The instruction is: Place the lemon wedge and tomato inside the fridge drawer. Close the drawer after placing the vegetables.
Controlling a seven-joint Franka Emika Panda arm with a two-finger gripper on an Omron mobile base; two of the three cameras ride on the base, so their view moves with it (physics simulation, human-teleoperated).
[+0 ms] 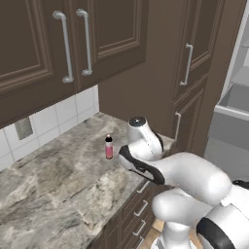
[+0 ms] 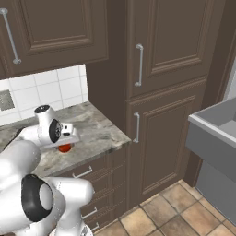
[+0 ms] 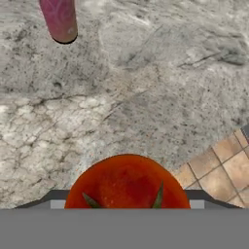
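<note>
The tomato sits between the pincer fingers, gripped part-open, its green stem leaves facing the hand camera; being round, it has no long axis. Beyond it a slim pink bottle stands upright on the marbled surface. Far right of the bottle, the fridge drawer stands open.

Arm rises from my base, elbow bent, forearm reaching forward and low. Wrist is folded over so that my hand points straight down. From the right base camera, my gripper hangs beneath the white wrist housing, fingers downward. In the hand camera, my two dark finger tips stand wide apart, one pressed to each side of the tomato that fills the gap between them. Jaws closed onto it, both sides touching.
</note>
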